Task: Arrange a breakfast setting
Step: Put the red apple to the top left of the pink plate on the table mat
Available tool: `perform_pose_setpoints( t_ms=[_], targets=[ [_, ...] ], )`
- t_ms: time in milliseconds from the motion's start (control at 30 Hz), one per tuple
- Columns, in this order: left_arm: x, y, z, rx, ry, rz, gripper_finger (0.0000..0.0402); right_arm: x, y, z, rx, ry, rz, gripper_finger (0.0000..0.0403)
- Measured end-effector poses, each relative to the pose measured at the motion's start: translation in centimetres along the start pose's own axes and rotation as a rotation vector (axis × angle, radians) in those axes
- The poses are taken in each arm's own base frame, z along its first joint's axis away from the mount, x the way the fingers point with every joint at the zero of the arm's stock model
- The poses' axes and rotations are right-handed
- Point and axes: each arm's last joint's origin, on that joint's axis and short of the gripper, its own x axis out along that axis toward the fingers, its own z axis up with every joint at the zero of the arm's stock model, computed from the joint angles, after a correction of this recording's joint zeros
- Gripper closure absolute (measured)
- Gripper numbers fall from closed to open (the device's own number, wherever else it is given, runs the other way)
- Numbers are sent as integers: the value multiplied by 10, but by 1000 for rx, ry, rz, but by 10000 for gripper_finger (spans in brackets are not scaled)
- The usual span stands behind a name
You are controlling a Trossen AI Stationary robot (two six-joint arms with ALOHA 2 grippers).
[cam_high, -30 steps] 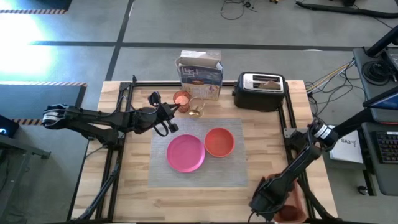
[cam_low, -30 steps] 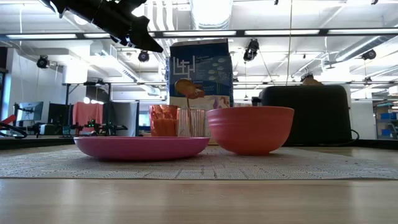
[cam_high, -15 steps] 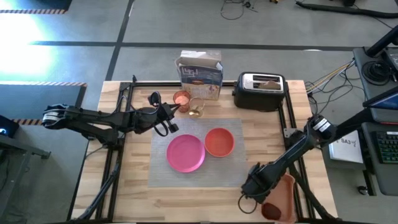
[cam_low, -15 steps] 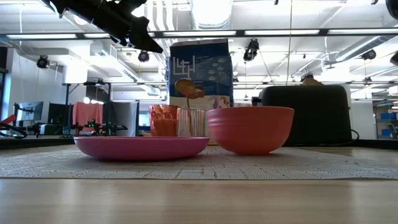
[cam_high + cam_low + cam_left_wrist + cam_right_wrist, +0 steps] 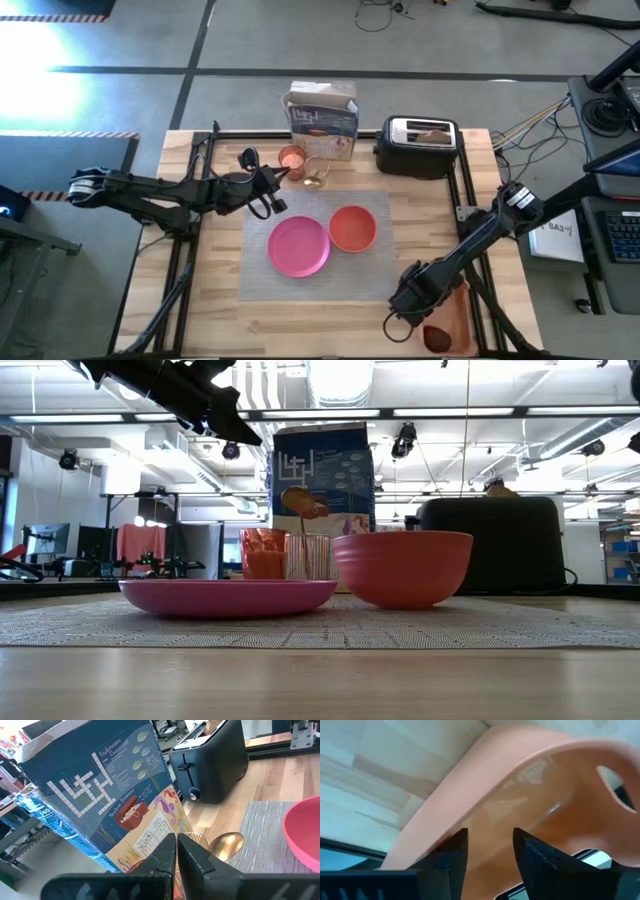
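The grey placemat lies mid-table with the pink plate and the orange bowl on it. The orange cup and the clear glass, with the gold spoon standing in it, are behind the mat. The toast sticks out of the toaster. The red apple lies in the orange tray. My left gripper is shut and empty, raised near the glass. My right gripper is open at the tray's left rim.
A blue cereal box and the black-and-silver toaster stand at the table's far edge. The tray sits at the near right corner, partly over the table's edge. Bare wood shows left of the mat and in front of it.
My right gripper has drawn back from over the tray toward the table's far edge and a little toward its left, uncovering the tray and the apple in it. Over the last half second it has kept still.
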Motion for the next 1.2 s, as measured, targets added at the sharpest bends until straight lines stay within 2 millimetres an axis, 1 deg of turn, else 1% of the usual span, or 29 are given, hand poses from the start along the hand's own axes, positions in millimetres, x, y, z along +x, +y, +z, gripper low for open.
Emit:
perform_pose_setpoints(
  t_ms=[167, 333, 433, 500, 667, 767, 900, 1033, 1200],
  targets=[
    [0, 0, 0, 0, 1, 0, 402, -1, 0, -1, 7, 22, 10, 221],
    [0, 0, 0, 1, 1, 0, 402, -1, 2, -7, -13, 150, 27, 185],
    [0, 0, 0, 5, 1, 0, 402, -4, 6, -17, -86, 171, 102, 171],
    [0, 0, 0, 5, 1, 0, 402, -7, 7, -26, -124, 150, 151, 167],
    [0, 0, 0, -29, -3, 0, 402, -11, 2, -49, -109, 40, 211, 165],
    [0, 0, 0, -51, -2, 0, 402, -6, 2, -63, -113, 12, 243, 164],
    [0, 0, 0, -60, -3, 0, 402, 8, 8, -76, -127, -14, 258, 163],
    [0, 1, 3, -76, -24, 4, 402, 20, 13, -78, -131, -40, 249, 163],
    [0, 1, 5, -90, -45, 8, 402, 32, 20, -74, -191, -59, 221, 163]
  ],
)
